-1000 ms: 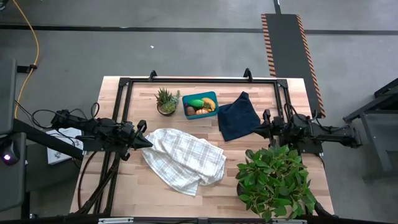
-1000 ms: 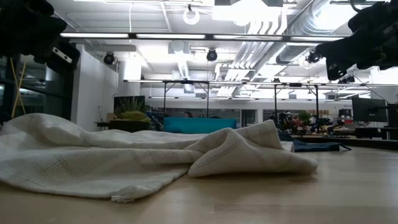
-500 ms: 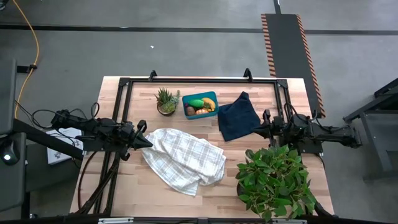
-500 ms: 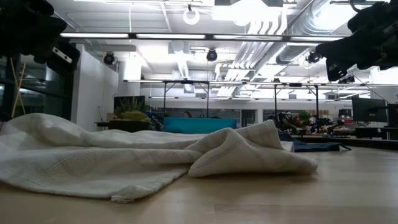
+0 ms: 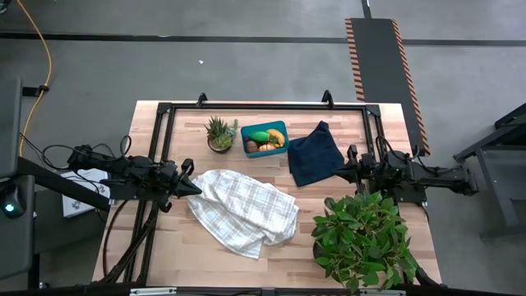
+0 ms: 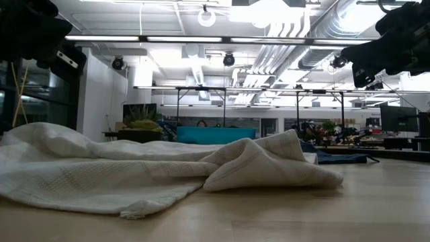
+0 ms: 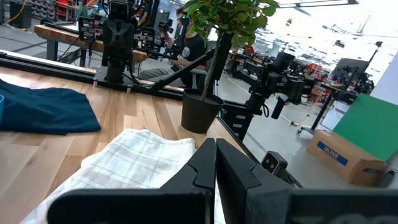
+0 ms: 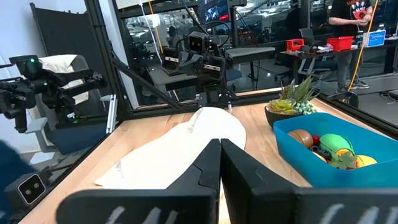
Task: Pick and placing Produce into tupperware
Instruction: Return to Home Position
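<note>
The teal-blue tupperware (image 5: 265, 138) stands at the table's far middle with the produce (image 5: 267, 140) inside it: green, yellow, orange and brown pieces (image 8: 329, 149). My left gripper (image 5: 196, 188) hovers shut at the table's left side, above the left edge of a white checked cloth (image 5: 244, 210). My right gripper (image 5: 337, 173) hovers shut at the right side, beside a dark navy cloth (image 5: 314, 154). Neither touches anything.
A small spiky potted plant (image 5: 219, 133) stands left of the tupperware. A big leafy plant (image 5: 364, 238) in a black pot fills the near right corner. A black frame (image 5: 263, 107) runs along the table's far edge. People show in the room beyond.
</note>
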